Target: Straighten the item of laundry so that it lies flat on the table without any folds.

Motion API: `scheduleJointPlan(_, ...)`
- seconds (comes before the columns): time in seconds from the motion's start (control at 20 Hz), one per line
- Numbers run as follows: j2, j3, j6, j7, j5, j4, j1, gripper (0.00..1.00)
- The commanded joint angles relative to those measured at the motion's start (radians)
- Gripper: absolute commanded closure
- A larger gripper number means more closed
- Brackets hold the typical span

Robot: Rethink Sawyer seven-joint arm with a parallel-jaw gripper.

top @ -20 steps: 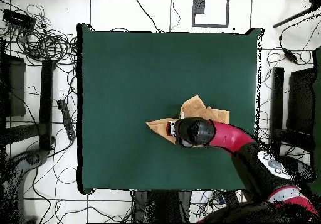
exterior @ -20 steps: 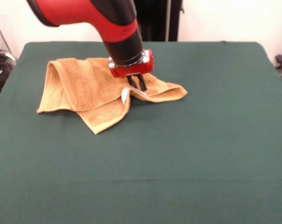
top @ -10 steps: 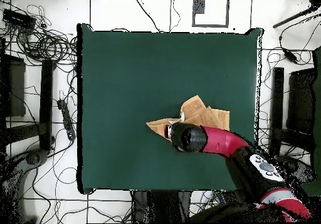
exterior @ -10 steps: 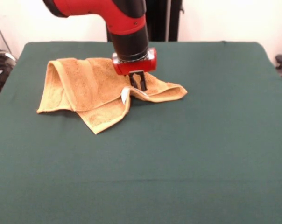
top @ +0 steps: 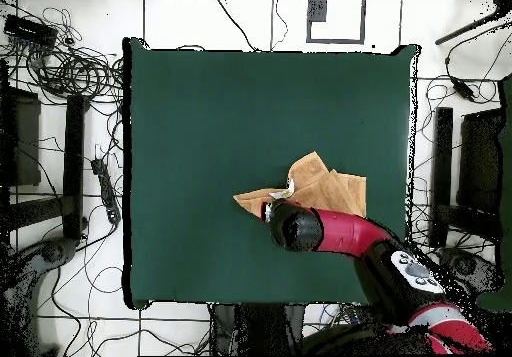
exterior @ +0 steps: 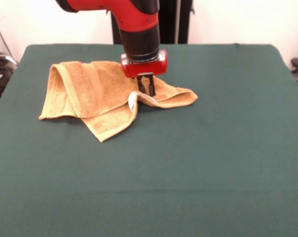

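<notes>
The towel (exterior: 97, 96) lay bunched up on the far left part of the table (exterior: 213, 163), folded over itself with a point sticking toward the near side. A little white tag (exterior: 131, 101) showed near its middle. Just right of that, the gripper (exterior: 147, 92) pointed down onto the towel's right flap, its fingers close together, seeming to pinch the cloth. To do this well, it should probably hold only the top layer and pull slowly to the right.

— Where do the cameras look from?

— One sits low across the table (exterior: 228, 163) and faces me, close in. The other hangs high above my arm (top: 345, 231) and looks straight down, far off.

— What do both see?

— The green table, my arm and the towel (exterior: 97, 96).
</notes>
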Motion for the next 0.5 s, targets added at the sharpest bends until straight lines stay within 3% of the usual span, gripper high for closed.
scheduleJointPlan(0.05, 0.409, -0.133, -0.382, 0.15, -0.131, -0.113, -0.038, 0.0)
scheduleJointPlan(0.5, 0.405, -0.116, -0.33, 0.101, -0.131, -0.117, -0.06, 0.0)
